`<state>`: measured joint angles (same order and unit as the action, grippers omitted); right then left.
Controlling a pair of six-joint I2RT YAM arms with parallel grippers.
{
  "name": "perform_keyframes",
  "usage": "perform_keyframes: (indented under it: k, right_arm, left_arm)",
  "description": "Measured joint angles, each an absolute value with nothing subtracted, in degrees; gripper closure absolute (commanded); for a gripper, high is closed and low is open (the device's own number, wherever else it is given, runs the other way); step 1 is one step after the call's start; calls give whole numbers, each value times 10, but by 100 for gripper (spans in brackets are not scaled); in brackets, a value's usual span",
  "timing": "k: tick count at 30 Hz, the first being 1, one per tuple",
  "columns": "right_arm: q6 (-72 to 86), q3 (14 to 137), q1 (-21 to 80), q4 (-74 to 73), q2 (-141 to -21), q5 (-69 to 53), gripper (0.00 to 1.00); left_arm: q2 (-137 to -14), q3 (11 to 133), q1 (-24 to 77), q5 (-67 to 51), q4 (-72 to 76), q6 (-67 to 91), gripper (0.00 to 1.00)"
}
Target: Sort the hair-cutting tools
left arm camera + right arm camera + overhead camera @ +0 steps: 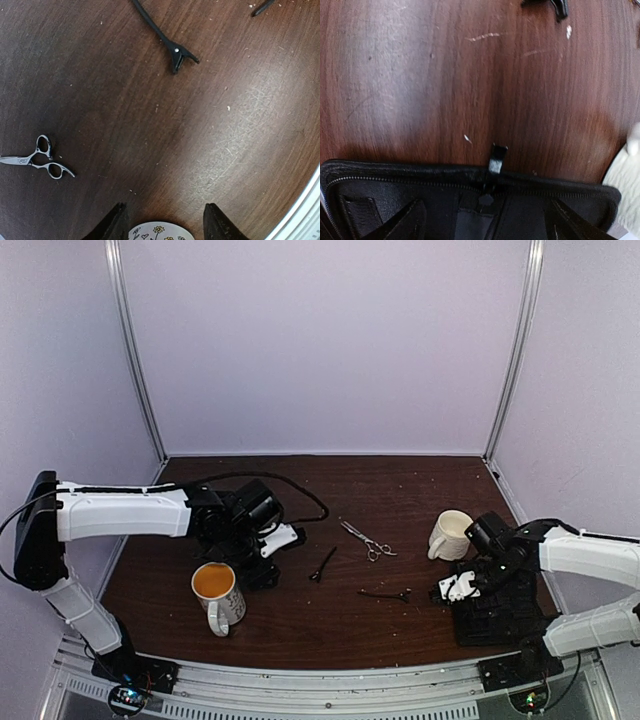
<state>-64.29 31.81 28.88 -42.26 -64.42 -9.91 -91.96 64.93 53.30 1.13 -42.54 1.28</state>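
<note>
Since my left fingers (112, 225) stand spread and empty beside the mug (215, 585), I judge the black clip (323, 563) at centre frame light, thin and springy: pinch across its middle. Right of it on the table (300, 628), the steel scissors (367, 540) look stiff and slick; grip them at the pivot. A second clip (385, 593) lies lower right. My right fingers (400, 222) hang parted, empty, over the black case (495, 615).
</note>
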Motion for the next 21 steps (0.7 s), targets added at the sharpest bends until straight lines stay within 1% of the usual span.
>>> perform_keyframes:
  k: [3,5,12,21]
  right_arm:
    - [-631,322,330,-408,-673,-87,14]
    - [-622,331,351,-406,-687,-83,11]
    - [-585,382,446,-394,-759,-79,10]
    - [-532,460,540,-350,-844,-130,9]
  left_arm:
    - [-921,641,533,30,-425,15,44]
    - [-921,634,532,42,-425,17,44]
    - [-899,602,510,67,-416,34,43]
    - [-881,590,479,80,-401,40,43]
